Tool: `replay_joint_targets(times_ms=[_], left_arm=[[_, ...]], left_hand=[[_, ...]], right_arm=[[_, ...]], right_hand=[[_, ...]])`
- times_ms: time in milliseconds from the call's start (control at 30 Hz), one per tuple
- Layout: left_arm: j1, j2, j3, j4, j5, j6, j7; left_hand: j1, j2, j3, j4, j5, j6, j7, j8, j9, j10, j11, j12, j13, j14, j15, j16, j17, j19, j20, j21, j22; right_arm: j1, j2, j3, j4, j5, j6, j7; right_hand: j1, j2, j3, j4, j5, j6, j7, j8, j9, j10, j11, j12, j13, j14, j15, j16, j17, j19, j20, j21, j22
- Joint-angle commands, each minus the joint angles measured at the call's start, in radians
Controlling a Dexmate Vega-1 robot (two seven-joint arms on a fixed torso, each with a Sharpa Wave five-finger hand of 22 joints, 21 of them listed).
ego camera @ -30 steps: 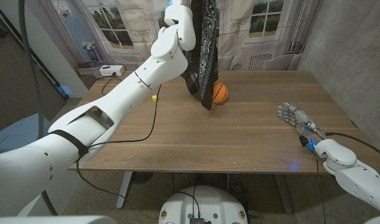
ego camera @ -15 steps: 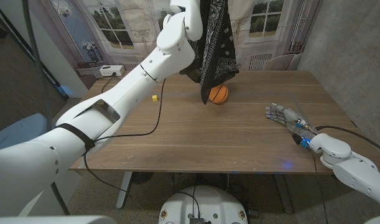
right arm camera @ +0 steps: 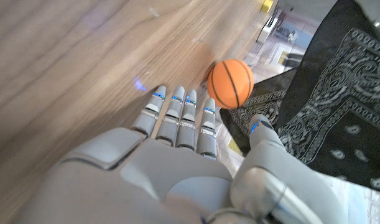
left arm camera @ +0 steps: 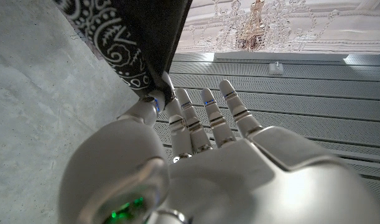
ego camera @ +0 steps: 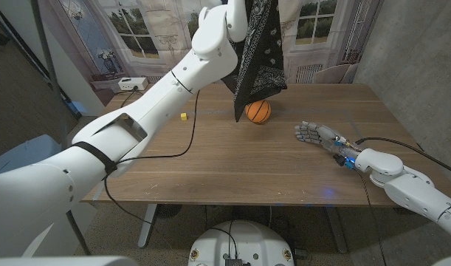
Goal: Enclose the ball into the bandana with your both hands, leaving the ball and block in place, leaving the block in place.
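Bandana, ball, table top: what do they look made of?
Bandana: thin woven cloth, black with white paisley print; it hangs in soft folds from the left hand.
Ball: probably rubber or foam, matte orange with black seams like a mini basketball.
Table: wood or wood-look laminate, grain visible, slight sheen.

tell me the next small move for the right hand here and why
Probably keep reaching the right hand toward the hanging bandana to catch its free lower edge. The left hand pinches the cloth up high above the ball, and the right hand is open, low over the table, short of the cloth.
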State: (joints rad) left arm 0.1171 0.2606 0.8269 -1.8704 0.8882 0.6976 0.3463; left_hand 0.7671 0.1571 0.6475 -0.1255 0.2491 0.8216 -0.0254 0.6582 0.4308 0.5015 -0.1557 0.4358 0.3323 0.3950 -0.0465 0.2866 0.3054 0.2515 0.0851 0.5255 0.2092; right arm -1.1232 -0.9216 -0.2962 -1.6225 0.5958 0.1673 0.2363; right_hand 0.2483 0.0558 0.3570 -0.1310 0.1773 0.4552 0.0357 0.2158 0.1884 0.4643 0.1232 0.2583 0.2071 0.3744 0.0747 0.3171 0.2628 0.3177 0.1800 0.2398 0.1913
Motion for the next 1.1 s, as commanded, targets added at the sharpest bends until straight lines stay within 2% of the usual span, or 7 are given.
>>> replay_joint_targets(times_ms=[33, 433, 500, 600, 833, 967, 1100], left_arm=[[-0.031, -0.013, 0.044, 0.038, 0.111, 0.031, -0.056], [-0.057, -0.027, 0.106, 0.098, 0.274, 0.048, -0.118], [-0.058, -0.029, 0.112, 0.104, 0.303, 0.053, -0.124], [-0.051, -0.035, 0.105, 0.097, 0.316, 0.05, -0.138], [-0.041, -0.044, 0.099, 0.093, 0.358, 0.047, -0.163], [-0.031, -0.048, 0.09, 0.089, 0.37, 0.044, -0.177], [-0.026, -0.045, 0.09, 0.087, 0.401, 0.044, -0.197]], left_hand=[[0.006, 0.006, 0.006, -0.005, -0.002, 0.013, -0.012, 0.076, 0.0, 0.012, -0.015, -0.006, 0.002, 0.006, -0.104, -0.008, -0.002, 0.002, -0.002, 0.008, 0.002], [-0.004, -0.001, 0.006, -0.005, -0.004, 0.026, -0.02, 0.087, -0.007, 0.01, -0.023, -0.012, 0.003, 0.0, -0.107, -0.016, -0.006, 0.001, -0.005, 0.011, 0.001], [-0.006, -0.001, 0.006, -0.005, -0.005, 0.028, -0.02, 0.089, -0.009, 0.008, -0.025, -0.014, 0.003, -0.002, -0.107, -0.018, -0.007, 0.0, -0.006, 0.012, 0.0], [-0.007, -0.004, 0.008, -0.007, -0.005, 0.031, -0.024, 0.092, -0.01, 0.009, -0.025, -0.015, 0.003, -0.001, -0.112, -0.02, -0.009, 0.0, -0.007, 0.013, 0.0], [-0.01, -0.006, 0.011, -0.009, -0.005, 0.035, -0.027, 0.097, -0.015, 0.01, -0.028, -0.018, 0.004, -0.003, -0.112, -0.024, -0.012, -0.001, -0.008, 0.014, -0.001], [-0.013, -0.007, 0.012, -0.01, -0.006, 0.037, -0.029, 0.099, -0.017, 0.009, -0.033, -0.021, 0.004, -0.003, -0.113, -0.026, -0.014, -0.001, -0.008, 0.015, -0.001], [-0.015, -0.007, 0.013, -0.011, -0.007, 0.036, -0.029, 0.101, -0.02, 0.01, -0.031, -0.022, 0.004, -0.002, -0.113, -0.027, -0.014, -0.002, -0.01, 0.016, -0.002]], right_arm=[[0.053, -0.019, -0.052, -0.066, -0.05, 0.032, 0.037], [0.003, -0.093, -0.032, -0.221, -0.161, 0.006, -0.07], [0.013, -0.08, -0.042, -0.216, -0.179, 0.015, -0.076], [0.032, -0.083, -0.057, -0.241, -0.208, -0.038, -0.093], [0.102, -0.051, -0.111, -0.232, -0.267, -0.089, -0.089], [0.113, -0.03, -0.124, -0.227, -0.277, -0.099, -0.106], [0.126, 0.019, -0.135, -0.151, -0.247, 0.001, -0.077]], right_hand=[[-0.007, -0.004, -0.007, 0.002, -0.001, -0.003, 0.003, -0.003, 0.003, -0.003, -0.002, -0.005, 0.006, -0.001, -0.001, -0.002, 0.003, 0.0, -0.011, -0.008, -0.001], [-0.025, -0.023, -0.029, 0.008, 0.004, -0.024, -0.003, -0.014, 0.004, -0.021, -0.005, -0.017, 0.007, -0.015, -0.006, -0.005, 0.012, -0.007, -0.005, -0.012, -0.001], [-0.024, -0.023, -0.029, 0.007, 0.004, -0.024, -0.004, -0.014, 0.004, -0.02, -0.007, -0.018, 0.007, -0.014, -0.006, -0.005, 0.012, -0.008, -0.004, -0.013, -0.001], [-0.022, -0.023, -0.029, 0.006, 0.005, -0.023, -0.005, -0.014, 0.004, -0.018, -0.008, -0.017, 0.008, -0.01, -0.006, -0.003, 0.013, -0.007, -0.002, -0.012, -0.001], [-0.016, -0.02, -0.029, 0.004, 0.007, -0.022, -0.007, -0.013, 0.004, -0.016, -0.012, -0.018, 0.008, -0.007, -0.013, -0.001, 0.015, -0.008, -0.01, -0.013, -0.001], [-0.015, -0.019, -0.03, 0.004, 0.008, -0.021, -0.008, -0.013, 0.004, -0.014, -0.014, -0.018, 0.008, -0.006, -0.013, 0.0, 0.015, -0.005, -0.012, -0.012, -0.001], [-0.014, -0.015, -0.031, 0.005, 0.009, -0.003, -0.006, -0.007, 0.004, 0.01, -0.013, -0.01, 0.009, 0.007, -0.016, 0.006, 0.019, 0.01, -0.014, -0.007, 0.0]])
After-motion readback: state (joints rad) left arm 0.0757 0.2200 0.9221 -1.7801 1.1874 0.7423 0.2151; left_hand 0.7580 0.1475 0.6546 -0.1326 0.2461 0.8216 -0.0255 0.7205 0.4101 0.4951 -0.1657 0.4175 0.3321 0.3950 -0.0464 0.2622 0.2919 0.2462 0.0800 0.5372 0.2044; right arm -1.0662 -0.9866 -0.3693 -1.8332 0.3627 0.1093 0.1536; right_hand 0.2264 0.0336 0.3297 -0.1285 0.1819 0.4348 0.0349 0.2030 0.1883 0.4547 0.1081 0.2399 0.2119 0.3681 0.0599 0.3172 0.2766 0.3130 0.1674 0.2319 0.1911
